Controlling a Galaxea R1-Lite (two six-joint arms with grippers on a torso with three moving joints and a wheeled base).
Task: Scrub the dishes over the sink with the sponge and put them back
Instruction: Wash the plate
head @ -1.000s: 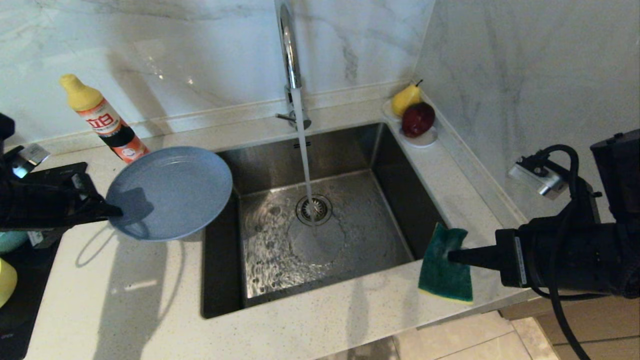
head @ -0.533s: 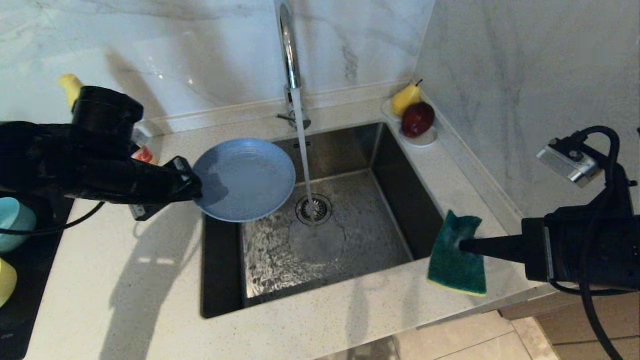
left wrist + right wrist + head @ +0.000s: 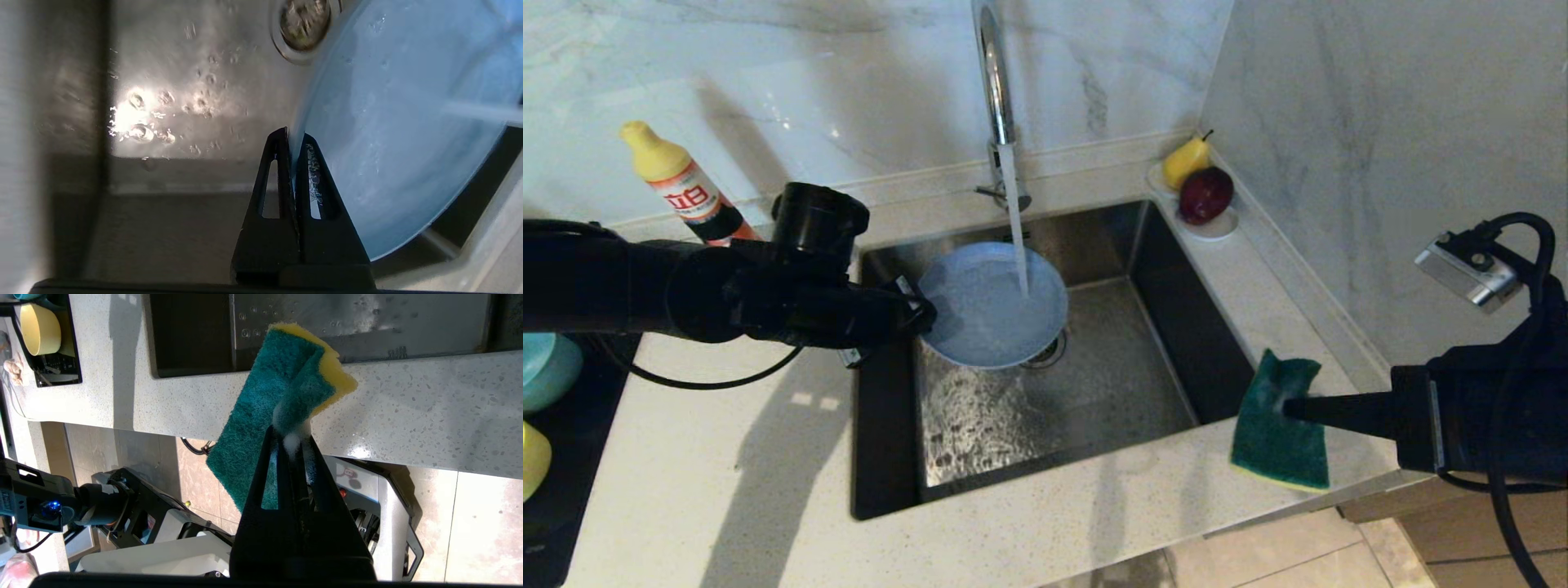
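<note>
My left gripper (image 3: 923,314) (image 3: 291,136) is shut on the rim of the grey-blue plate (image 3: 996,306) (image 3: 400,122), holding it tilted over the sink (image 3: 1143,359) with tap water falling onto its face. To the right, above the counter's front corner, my right gripper (image 3: 1286,406) (image 3: 291,433) is shut on the folded edge of the sponge (image 3: 1278,437) (image 3: 269,404), green side towards me, with foam at the fingertips. The yellow bowl (image 3: 533,457) (image 3: 39,328) and teal-blue bowl (image 3: 547,369) sit on a black mat at the far left.
A chrome gooseneck tap (image 3: 995,90) runs a stream of water. A yellow-capped detergent bottle (image 3: 686,192) stands on the back counter left of the sink. A white dish with a pear (image 3: 1184,162) and a red apple (image 3: 1205,194) sits in the back right corner.
The left arm has swung the plate from above the left counter rightwards and down into the sink, under the stream. The right gripper with the sponge drifted slightly right and up.
</note>
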